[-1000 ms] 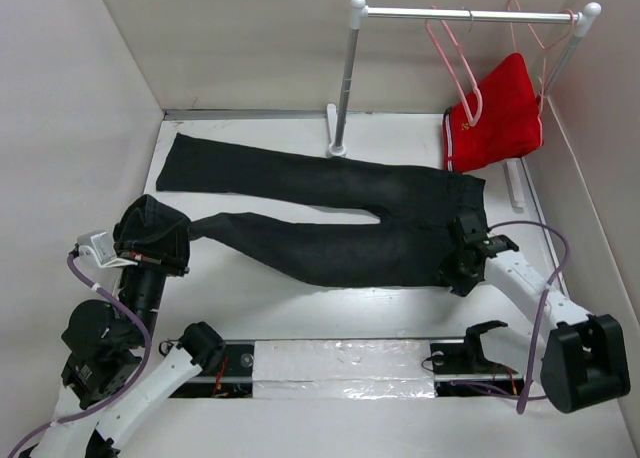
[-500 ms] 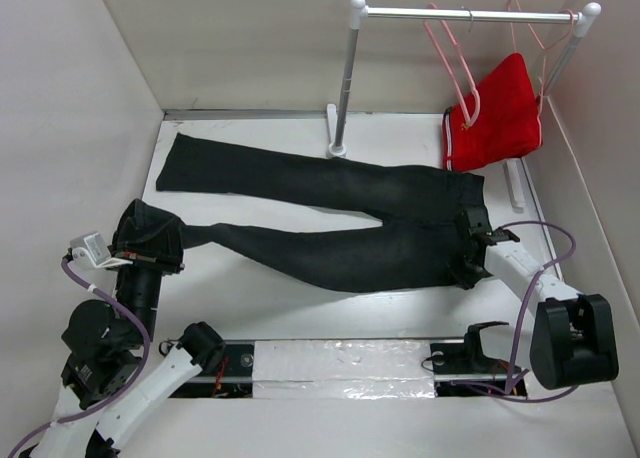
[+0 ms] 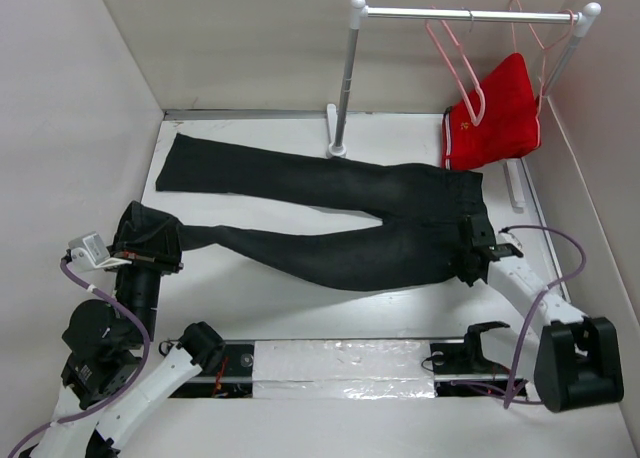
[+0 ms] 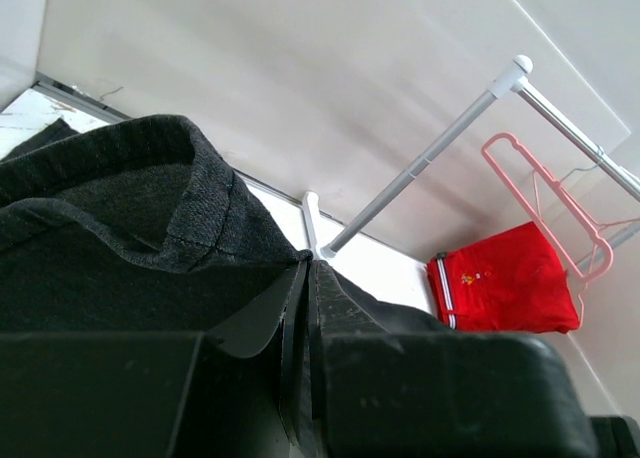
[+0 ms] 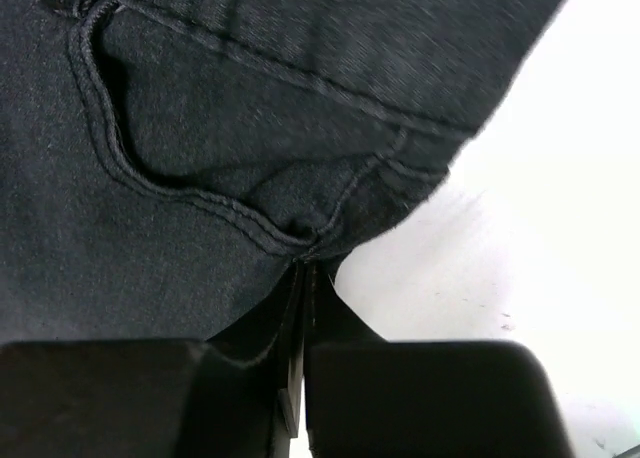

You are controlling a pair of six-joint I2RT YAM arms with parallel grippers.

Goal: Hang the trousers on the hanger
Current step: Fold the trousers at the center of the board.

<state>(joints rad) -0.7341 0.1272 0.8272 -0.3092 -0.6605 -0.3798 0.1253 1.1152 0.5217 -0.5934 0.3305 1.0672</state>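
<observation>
Charcoal denim trousers (image 3: 330, 218) lie spread on the white counter (image 3: 300, 308). Left claw (image 3: 150, 246) pinches a bunched leg hem; right claw (image 3: 478, 261) is clamped on the stitched pocket edge just below the waistband. Slim triangular pink hanger (image 3: 451, 64) hangs on the metal rail (image 3: 460, 14).

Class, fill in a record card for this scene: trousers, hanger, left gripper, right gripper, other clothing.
trousers: spread on the table, waist to the right, legs to the left
hanger: empty, hooked on the rail
left gripper: shut on the near leg's hem
right gripper: shut on the pocket edge by the waist's near corner
other clothing: red shorts hanging at the rail's right end
</observation>
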